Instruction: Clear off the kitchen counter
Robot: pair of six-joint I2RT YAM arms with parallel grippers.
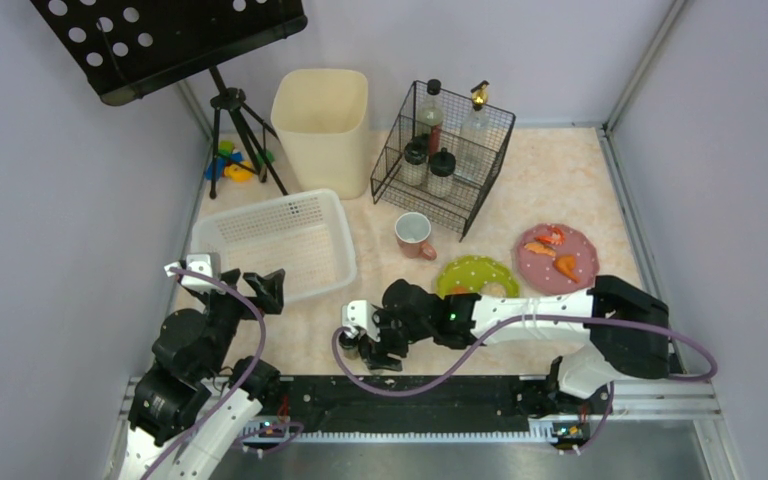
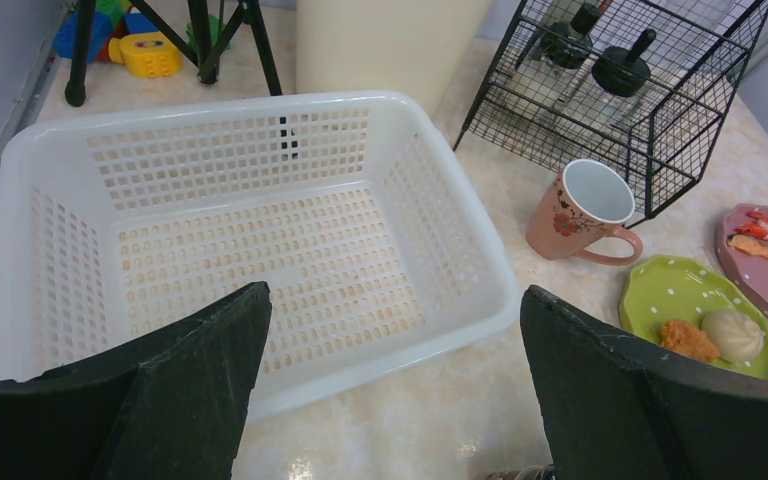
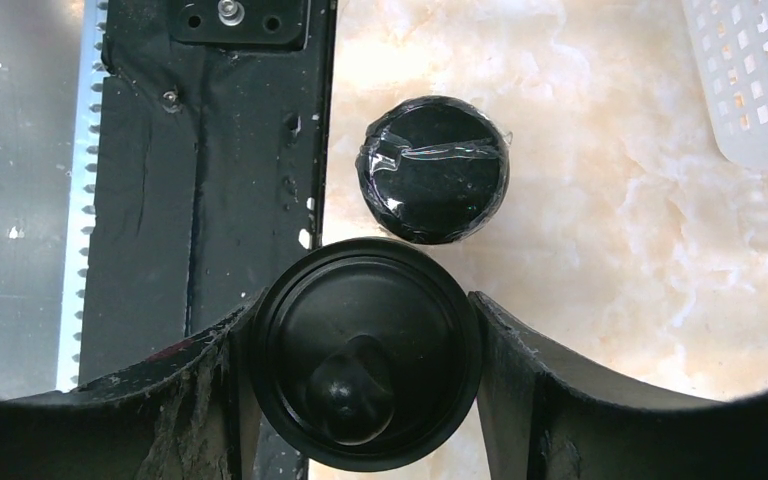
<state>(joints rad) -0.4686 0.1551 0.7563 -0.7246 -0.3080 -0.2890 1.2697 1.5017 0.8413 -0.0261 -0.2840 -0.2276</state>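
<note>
The kitchen counter (image 1: 560, 180) is glossy beige-pink marble. My right gripper (image 1: 370, 348) reaches left along the counter's near edge. In the right wrist view it (image 3: 365, 305) is shut on a jar with a round black knobbed lid (image 3: 365, 350), one finger on each side of the lid. A second black-lidded jar with clear tape on top (image 3: 432, 170) stands just ahead of it on the counter. My left gripper (image 1: 262, 290) is open and empty, and hovers just before the near rim of the white perforated basket (image 2: 240, 230).
A pink mug (image 1: 415, 235), a green plate with food (image 1: 475, 275) and a pink plate with food (image 1: 557, 255) sit mid-counter. A wire rack of bottles (image 1: 443, 155), a cream bin (image 1: 322, 125) and a tripod stand (image 1: 235, 110) are at the back. The black rail (image 3: 210, 150) borders the near edge.
</note>
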